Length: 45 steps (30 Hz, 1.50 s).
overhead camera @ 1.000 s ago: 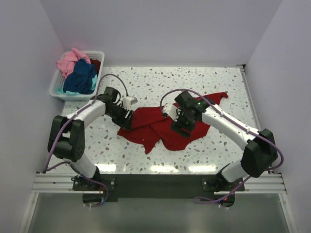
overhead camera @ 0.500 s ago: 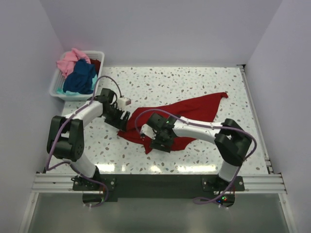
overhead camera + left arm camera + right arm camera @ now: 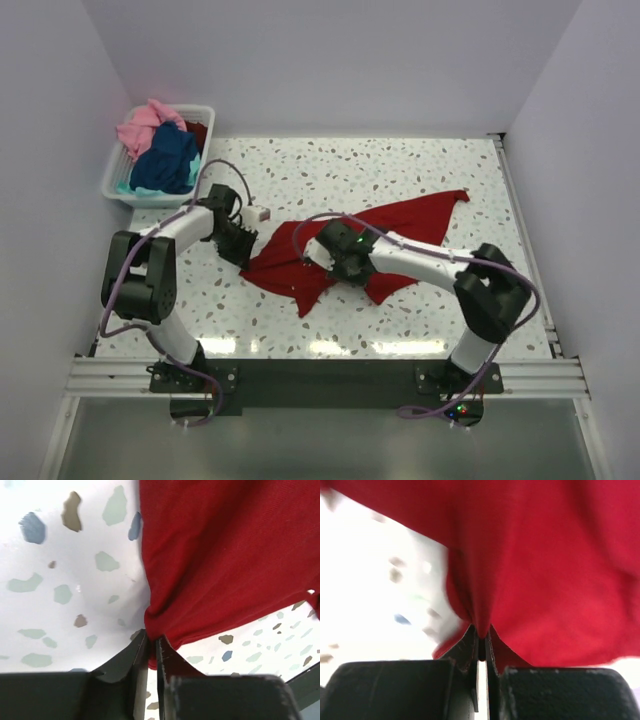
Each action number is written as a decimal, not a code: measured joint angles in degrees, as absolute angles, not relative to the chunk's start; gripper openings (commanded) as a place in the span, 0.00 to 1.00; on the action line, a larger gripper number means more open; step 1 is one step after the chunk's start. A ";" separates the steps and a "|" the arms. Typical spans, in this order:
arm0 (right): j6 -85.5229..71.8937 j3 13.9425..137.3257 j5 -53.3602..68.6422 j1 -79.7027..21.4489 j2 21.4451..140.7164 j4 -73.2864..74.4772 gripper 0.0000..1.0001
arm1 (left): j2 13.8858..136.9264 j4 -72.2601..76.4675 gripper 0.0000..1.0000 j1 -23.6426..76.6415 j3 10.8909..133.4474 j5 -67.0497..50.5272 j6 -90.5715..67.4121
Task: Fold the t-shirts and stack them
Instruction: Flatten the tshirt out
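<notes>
1. Since half a second ago, the right tool (image 3: 338,260) is sitting farther from the near edge of the desk (image 3: 400,160), and the cloth fold it is gripping is lying farther in with it. The left tool (image 3: 246,255) is sitting slightly farther left.
2. Bare speckled desk is showing beyond the deep red t-shirt (image 3: 412,220) and in a narrower strip in front of it. The shirt's far right corner is reaching close to the desk's right edge.
3. The deep red t-shirt is lying mid-desk, stretched diagonally and rumpled, with one pointed flap hanging toward the near edge.
4. The pink t-shirt (image 3: 140,126), navy blue t-shirt (image 3: 170,156) and teal t-shirt (image 3: 125,186) are lying heaped in the white basket (image 3: 207,120) at the far left corner.
5. The left arm is reaching forward with its elbow bent, its fingers (image 3: 140,655) pinching the shirt's left edge against the desk.
6. The right arm is folding across toward the middle, its fingers (image 3: 469,645) clamping a raised pleat of red cloth.
</notes>
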<state>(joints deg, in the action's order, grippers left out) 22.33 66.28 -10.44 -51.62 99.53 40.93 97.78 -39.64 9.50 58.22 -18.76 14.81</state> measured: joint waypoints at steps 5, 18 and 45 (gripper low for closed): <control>27.03 68.82 -7.42 -41.67 85.34 46.06 0.00 | 97.34 -44.45 0.00 7.46 64.58 -18.87 20.64; 39.33 74.52 2.87 -28.49 67.70 59.44 0.00 | 92.03 -61.80 0.00 7.14 81.82 -32.56 42.22; 46.68 93.08 2.15 -10.76 112.84 50.57 0.79 | 134.26 -55.88 0.57 10.31 118.41 -22.39 30.89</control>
